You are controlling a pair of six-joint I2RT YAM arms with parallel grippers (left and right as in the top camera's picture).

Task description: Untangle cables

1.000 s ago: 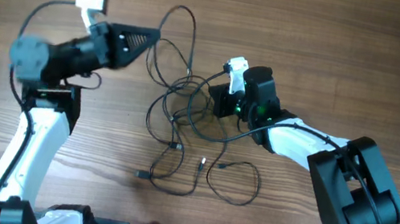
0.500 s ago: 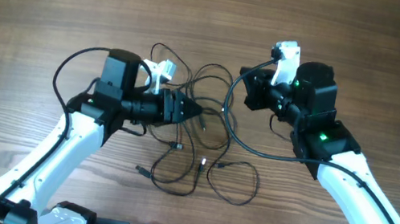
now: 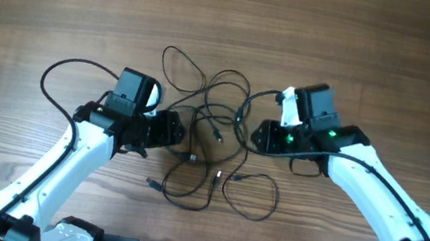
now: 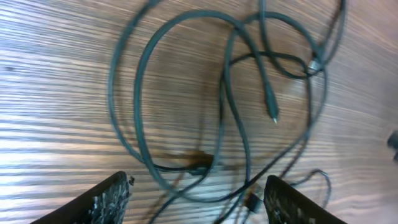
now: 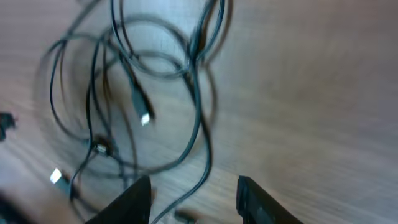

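Both arms reach in low from either side. Left gripper (image 4: pixel 198 184) and right gripper (image 5: pixel 194 182) face each other, jaws spread, pinching nothing. The cables (image 3: pixel 212 129) lie tangled between them on the table (image 3: pixel 42 4).

Left tool (image 4: pixel 196 202) has its two fingertips (image 4: pixel 102 200) spread wide at the bottom of the shot, nothing pinched. Just ahead of it, thin black cables (image 4: pixel 139 106) sprawl in overlapping loops on the wood-grain counter (image 4: pixel 56 68). The lowest bend of one loop lies between the tips. A loose plug end (image 4: pixel 272 114) points back toward the tool, ahead and to its right.
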